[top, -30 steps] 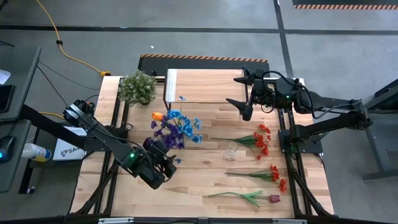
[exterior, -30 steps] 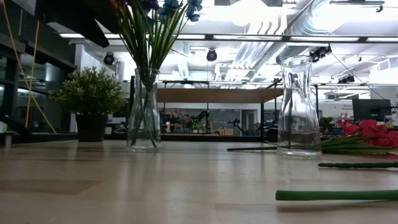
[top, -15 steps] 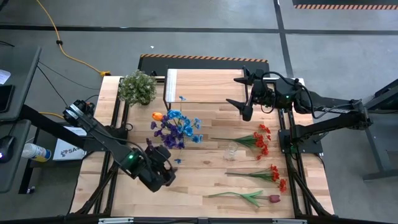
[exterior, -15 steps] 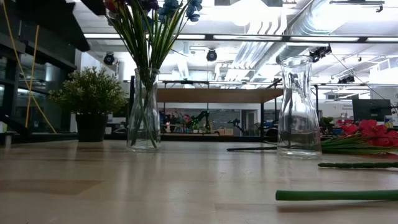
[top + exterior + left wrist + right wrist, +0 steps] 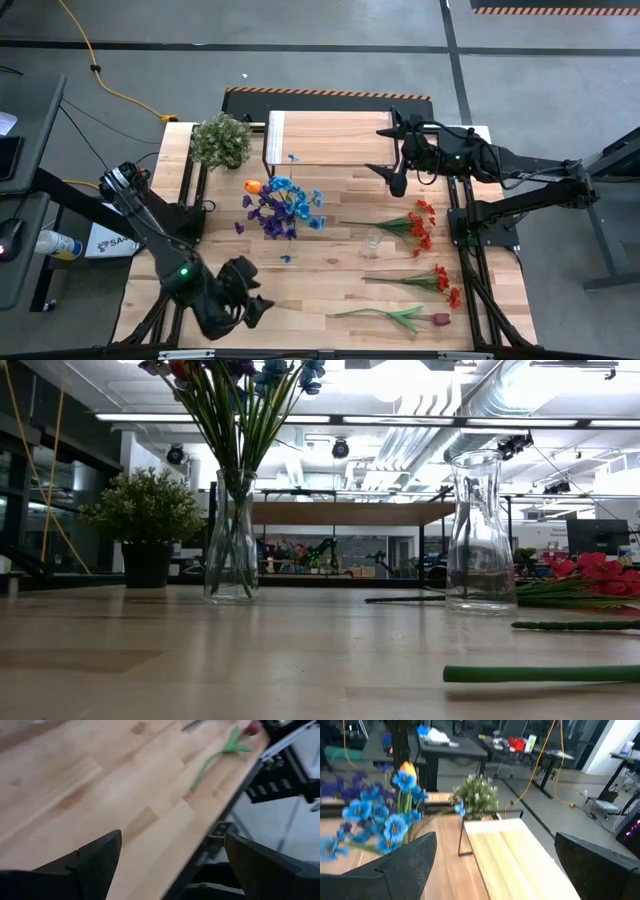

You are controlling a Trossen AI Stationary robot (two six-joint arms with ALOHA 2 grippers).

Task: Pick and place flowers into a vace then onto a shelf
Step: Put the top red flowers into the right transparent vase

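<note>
The left tool (image 5: 243,303), spread and empty, hovers above the tabletop (image 5: 330,290); the nearest loose flower (image 5: 392,316) lies at its 3 o'clock (stem running left-right). The right tool (image 5: 392,152), also spread, hovers by the shelf (image 5: 320,137).

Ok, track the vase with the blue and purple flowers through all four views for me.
High view: vase of blue and purple flowers, centre-left on the table, in front of the shelf.
Low view: left of centre, right of the potted plant.
Left wrist view: not in it.
Right wrist view: blooms at the picture's left.
Shared landmark: the potted plant, beside the vase in all three.
</note>
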